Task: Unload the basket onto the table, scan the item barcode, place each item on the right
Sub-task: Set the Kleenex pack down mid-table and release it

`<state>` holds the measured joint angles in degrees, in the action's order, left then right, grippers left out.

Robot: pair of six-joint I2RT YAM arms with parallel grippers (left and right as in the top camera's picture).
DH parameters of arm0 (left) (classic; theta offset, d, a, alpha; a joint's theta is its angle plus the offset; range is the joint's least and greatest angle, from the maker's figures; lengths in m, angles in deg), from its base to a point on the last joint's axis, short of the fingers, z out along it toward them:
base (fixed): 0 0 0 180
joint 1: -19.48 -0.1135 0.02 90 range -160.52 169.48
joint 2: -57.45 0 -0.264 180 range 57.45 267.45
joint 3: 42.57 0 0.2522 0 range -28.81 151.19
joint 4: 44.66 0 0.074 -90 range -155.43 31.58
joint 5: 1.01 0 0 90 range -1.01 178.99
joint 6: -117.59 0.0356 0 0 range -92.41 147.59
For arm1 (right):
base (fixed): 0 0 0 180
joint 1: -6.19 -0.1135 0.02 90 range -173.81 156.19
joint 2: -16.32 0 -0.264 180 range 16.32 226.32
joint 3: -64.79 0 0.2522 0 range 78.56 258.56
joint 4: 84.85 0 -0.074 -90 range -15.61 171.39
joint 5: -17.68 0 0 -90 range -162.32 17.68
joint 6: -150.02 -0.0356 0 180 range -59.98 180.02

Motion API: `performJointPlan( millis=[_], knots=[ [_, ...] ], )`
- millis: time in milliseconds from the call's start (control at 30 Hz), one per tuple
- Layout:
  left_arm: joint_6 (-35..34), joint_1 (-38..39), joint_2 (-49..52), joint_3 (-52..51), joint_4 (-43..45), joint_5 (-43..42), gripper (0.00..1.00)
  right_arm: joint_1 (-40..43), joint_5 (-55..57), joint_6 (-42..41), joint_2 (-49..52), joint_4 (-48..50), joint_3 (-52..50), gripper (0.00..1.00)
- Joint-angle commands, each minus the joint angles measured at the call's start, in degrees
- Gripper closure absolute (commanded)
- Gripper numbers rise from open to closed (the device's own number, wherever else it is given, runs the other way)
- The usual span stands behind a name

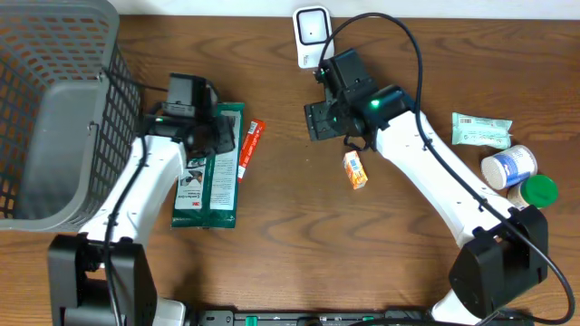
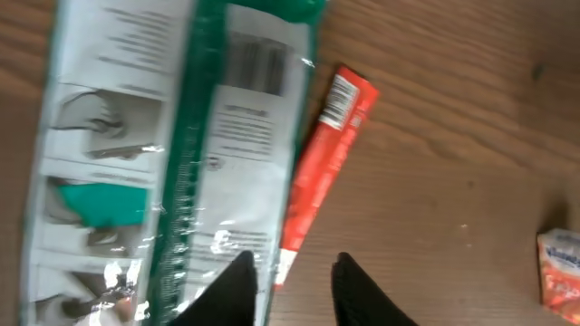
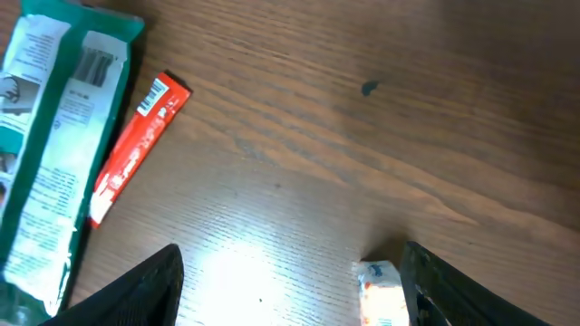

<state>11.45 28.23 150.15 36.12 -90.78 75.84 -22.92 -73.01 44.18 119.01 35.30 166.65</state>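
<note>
one red packet (image 2: pixel 319 167) end lies between left tool (image 2: pixel 292 263) tips.

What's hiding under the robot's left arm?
A green-and-white packet lies under it, on the wooden table. The left arm covers its upper left part, so that bit is hidden.

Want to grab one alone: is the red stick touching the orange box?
Apart. Overhead shows bare table between the red stick and the orange box.
</note>
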Motion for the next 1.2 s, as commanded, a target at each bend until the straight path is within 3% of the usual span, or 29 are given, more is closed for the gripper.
performJointPlan(
  millis=[0, 233, 400, 800, 967, 1033, 1167],
  knots=[
    [3.78, 2.95, 4.11, 0.11, 1.57, 0.39, 0.75, 1.40, -1.75, -0.85, 0.50, -0.46, -0.11, 0.28],
    [3.89, 4.50, 10.60, 0.11, 6.03, 0.79, 0.75, 1.70, -0.74, -0.79, 0.50, -1.53, -0.11, 0.27],
    [3.89, 4.50, 11.76, 0.11, 6.36, 9.84, 0.75, 1.70, -0.66, -0.35, 0.50, -1.79, -0.11, 0.27],
    [3.89, 4.13, 11.91, -0.94, 6.43, 20.31, 0.74, 1.70, -0.59, 0.28, 0.50, -1.90, -0.11, 0.27],
    [2.34, 5.40, 9.49, 0.57, 6.01, 15.74, 0.81, 1.70, 1.29, 0.26, 0.50, -2.19, -0.11, 0.27],
    [2.34, 6.54, 8.28, 0.63, 7.19, 11.28, 0.91, 1.70, 2.16, 0.26, 0.50, -2.08, -0.11, 0.27],
    [2.47, 8.85, 8.26, 0.46, 8.13, 7.87, 0.93, 1.88, 3.26, 0.20, 0.50, -1.86, -0.11, 0.27]
  ],
)
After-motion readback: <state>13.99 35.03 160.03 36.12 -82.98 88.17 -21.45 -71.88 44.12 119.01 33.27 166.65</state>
